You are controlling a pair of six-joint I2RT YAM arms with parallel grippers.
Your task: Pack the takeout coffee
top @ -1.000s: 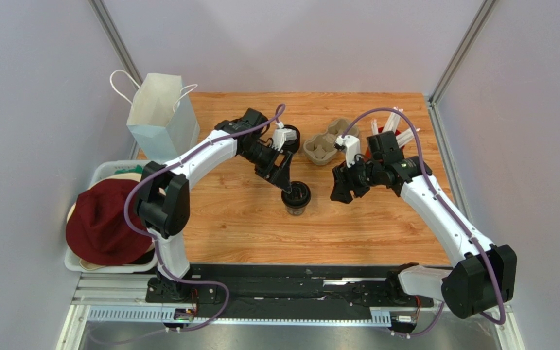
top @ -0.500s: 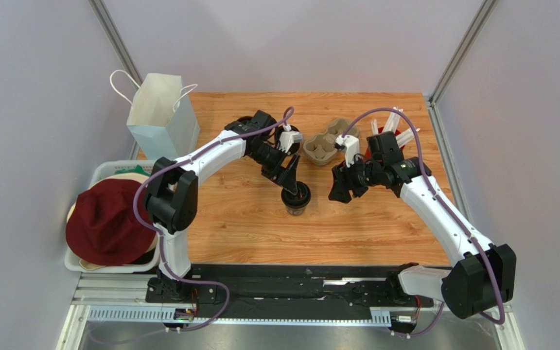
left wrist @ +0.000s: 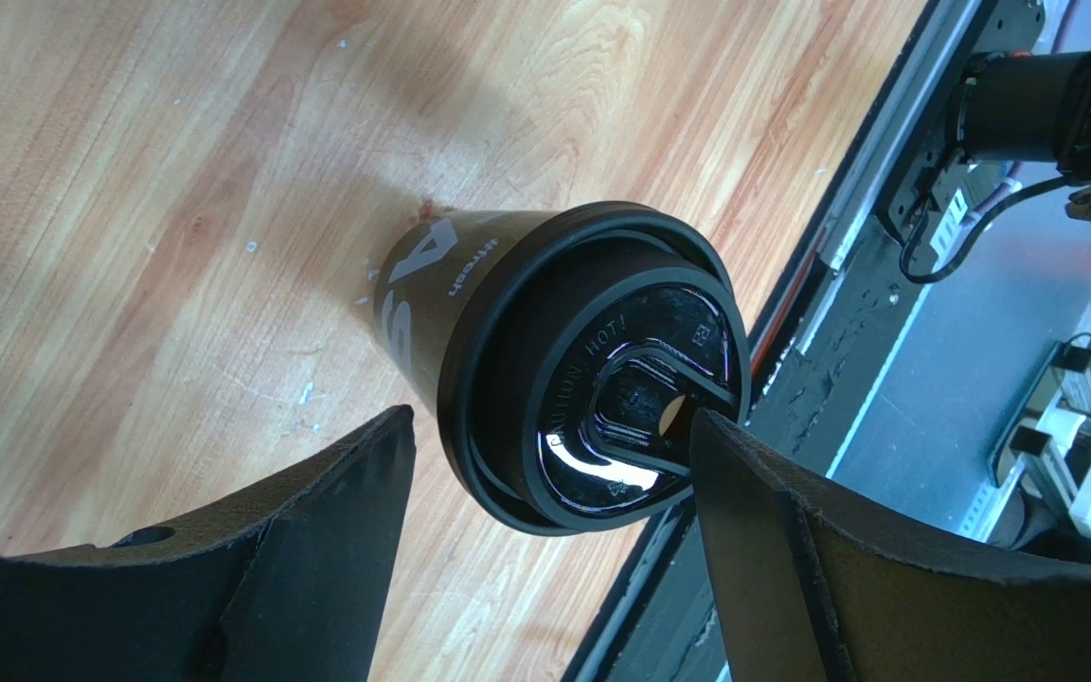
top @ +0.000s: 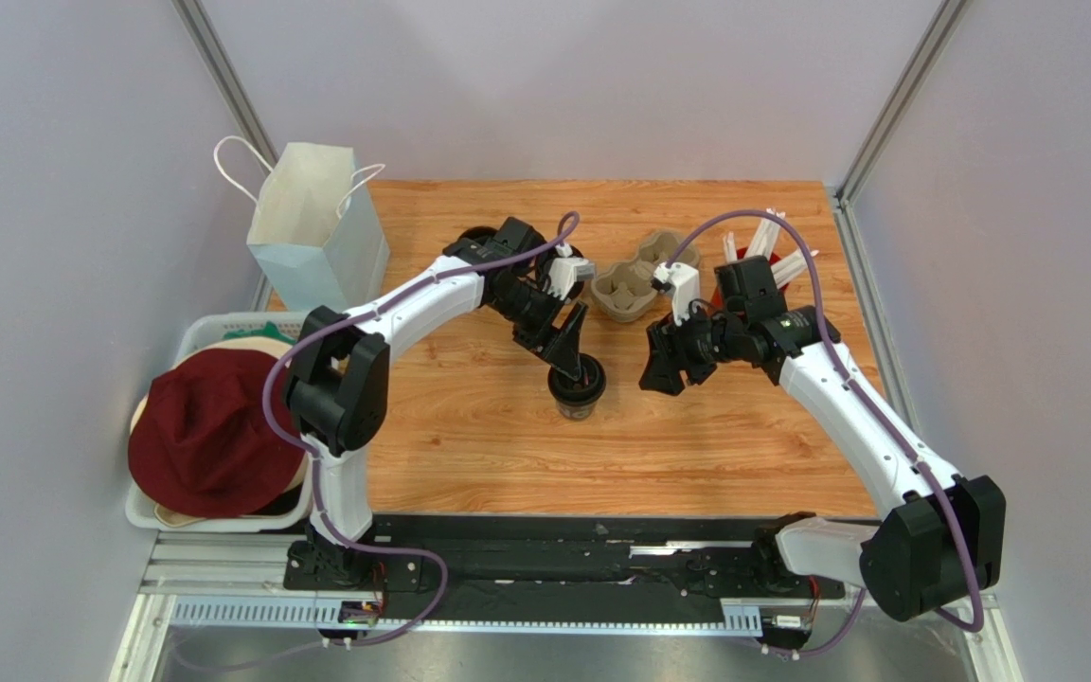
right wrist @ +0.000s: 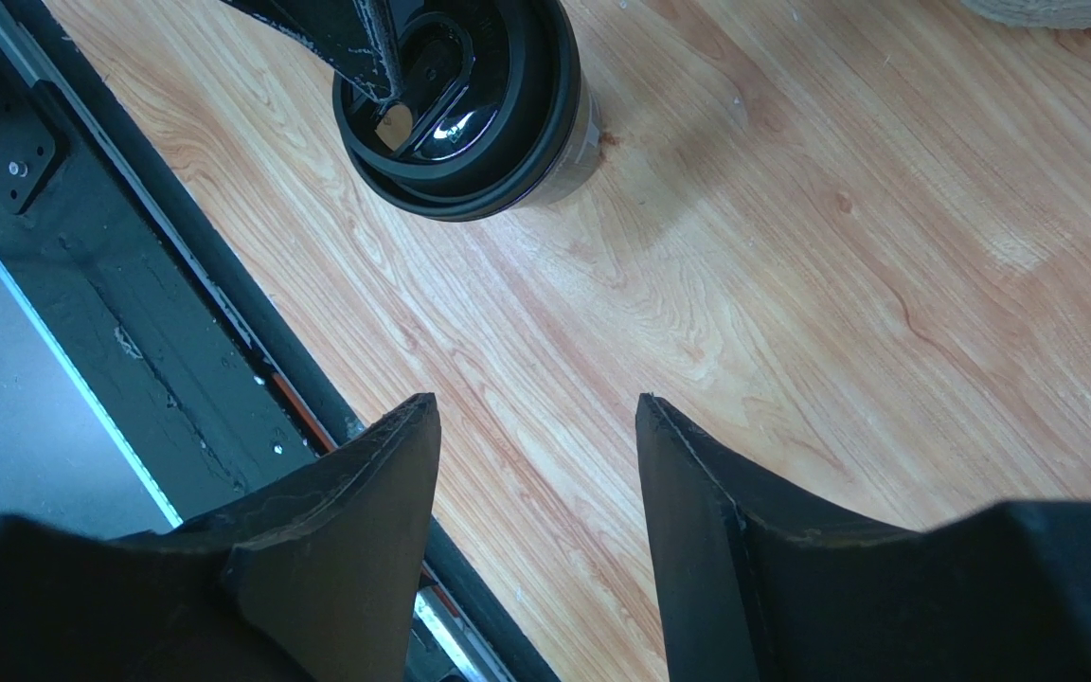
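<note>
The takeout coffee cup [top: 576, 388] is small and black and stands on the wooden table with its round black lid [left wrist: 608, 372] on top. My left gripper [top: 567, 344] hovers just above it, open. In the left wrist view its fingers straddle the lid, and the right fingertip [left wrist: 736, 469] is at the lid's rim. The cup also shows in the right wrist view [right wrist: 460, 103], with a left finger over the lid. My right gripper [top: 658, 367] is open and empty, low over the table to the cup's right. The white paper bag [top: 312, 220] stands upright at the back left.
A brown cardboard cup carrier [top: 635, 279] lies at the back centre between the two arms. Red and white items [top: 768, 262] sit behind the right wrist. A white bin [top: 196, 334] holding a dark red hat [top: 207, 431] stands off the table's left edge.
My left gripper has shifted slightly right and down above the cup. The cup and the right gripper stay where they were.
</note>
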